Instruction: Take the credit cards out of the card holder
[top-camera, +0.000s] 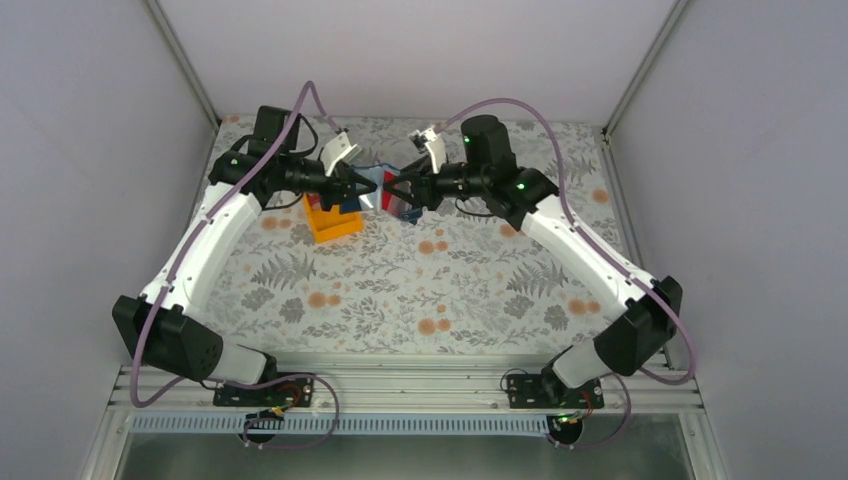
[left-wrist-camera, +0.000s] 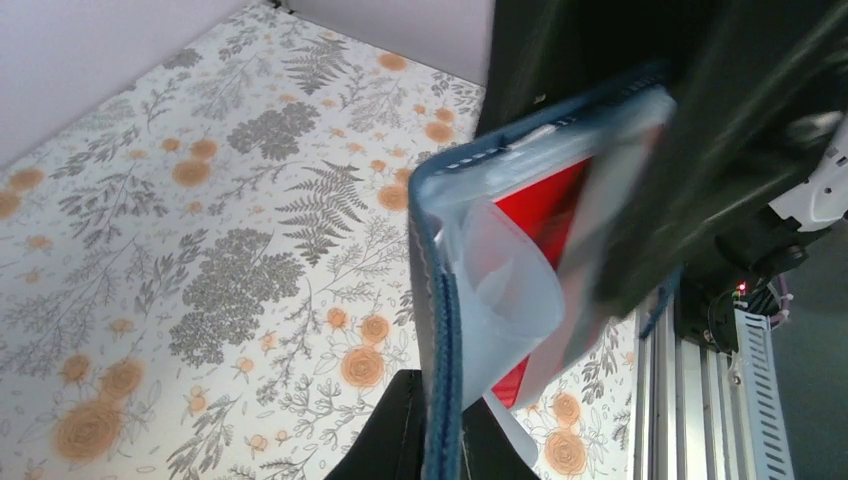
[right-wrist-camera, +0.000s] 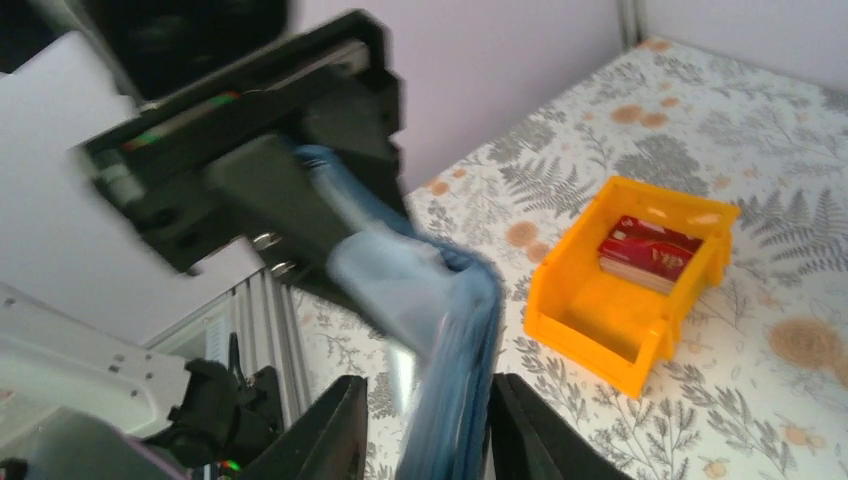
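Left jaws: shut tight on the stitched edge of the wallet (left-wrist-camera: 500, 260), holding it up off the table (left-wrist-camera: 200, 250).
Right jaws: standing apart either side of the wallet's fold, with a gap showing on one side. In the blurred wrist view it looks like no clamp at all.
Wallet: in the air just beside the orange tray (right-wrist-camera: 560, 300), on its right side seen from above, hanging open between the two arms.
Card inside: one red card (left-wrist-camera: 545, 205) sits behind the clear pocket, not yet drawn out.
Cards in tray: a small red stack (right-wrist-camera: 645, 250) lies at the tray's far end.
Risk: the wallet could swing or flop shut over the red card, or slip down beside the tray.
Cause: only one thin edge looks properly pinched, so any tug on the card pulls against that single hold.
Second risk: a freed card could land on the table beside the tray, since the wallet hangs off to one side of it.
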